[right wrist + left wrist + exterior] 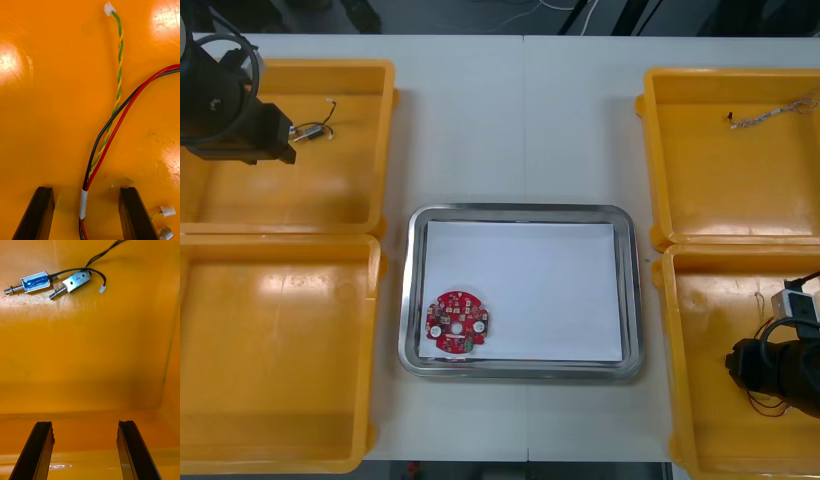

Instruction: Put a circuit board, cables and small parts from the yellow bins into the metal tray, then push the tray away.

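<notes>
The red circuit board (456, 322) lies in the metal tray (520, 211), alone so far. The right claw (86, 189), spread, straddles a red and black cable (123, 108) in the near right yellow bin (720, 330); the left claw (85, 423), spread, faces small metal parts (35, 282).

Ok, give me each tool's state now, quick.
Left tool: open, empty, small metal parts lying ahead of it.
Right tool: open, straddling the red and black cable, not clamped on it.

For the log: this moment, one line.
left gripper open, far-left bin | right gripper open astride red-black cable | board in tray
</notes>
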### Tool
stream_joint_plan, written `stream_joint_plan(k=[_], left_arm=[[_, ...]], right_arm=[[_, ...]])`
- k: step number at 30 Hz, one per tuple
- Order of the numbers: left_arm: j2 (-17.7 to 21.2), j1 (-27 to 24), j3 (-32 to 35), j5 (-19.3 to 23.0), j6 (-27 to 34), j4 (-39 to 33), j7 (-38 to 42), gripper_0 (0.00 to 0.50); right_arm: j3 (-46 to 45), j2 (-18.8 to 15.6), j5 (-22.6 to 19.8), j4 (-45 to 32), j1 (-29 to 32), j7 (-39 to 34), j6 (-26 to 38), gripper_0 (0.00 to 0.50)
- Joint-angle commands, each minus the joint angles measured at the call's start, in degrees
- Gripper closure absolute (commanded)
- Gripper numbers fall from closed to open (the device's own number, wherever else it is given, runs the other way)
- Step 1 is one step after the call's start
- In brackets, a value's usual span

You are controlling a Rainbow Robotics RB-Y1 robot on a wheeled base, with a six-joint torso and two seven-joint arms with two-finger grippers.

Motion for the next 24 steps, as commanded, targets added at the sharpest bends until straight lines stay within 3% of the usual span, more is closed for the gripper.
stream_joint_plan(k=[1, 11, 12, 13, 15, 16, 17, 24], left_arm=[[0.39, -4.03, 1.78, -0.37, -0.48, 4.21, -10.30, 0.000], [-1.19, -8.69, 2.40, -1.60, -0.48, 13.00, -25.77, 0.000], [-1.46, -9.22, 2.57, -1.87, -0.48, 13.97, -27.70, 0.000], [-1.46, -9.48, 2.75, -1.95, -0.48, 14.49, -28.67, 0.000], [-1.81, -10.36, 3.36, -2.22, -0.57, 16.51, -32.18, 0.000], [-1.98, -10.98, 3.54, -2.39, -0.74, 17.48, -33.68, 0.000], [-1.98, -11.15, 3.54, -2.57, -0.83, 18.01, -34.29, 0.000], [-3.39, -13.61, 4.07, -3.89, -5.05, 23.11, -43.26, 0.000]], right_arm=[[0.94, 0.83, 0.63, -0.33, 2.55, -0.59, -1.32, 0.000], [0.94, 0.83, 0.11, -0.24, 3.78, -0.59, -3.25, 0.000], [0.94, 0.74, 0.02, -0.24, 3.70, -0.67, -3.25, 0.021], [0.94, 0.74, 0.02, -0.33, 3.70, -0.76, -3.25, 0.074], [0.94, 0.74, 0.02, -0.33, 3.70, -0.76, -3.34, 0.366], [0.94, 0.83, -0.07, -0.24, 3.70, -0.94, -3.25, 0.456], [0.94, 0.74, -0.07, -0.24, 3.70, -0.94, -3.25, 0.500], [0.94, 0.74, -0.16, -0.33, 3.35, -1.47, -3.25, 0.500]])
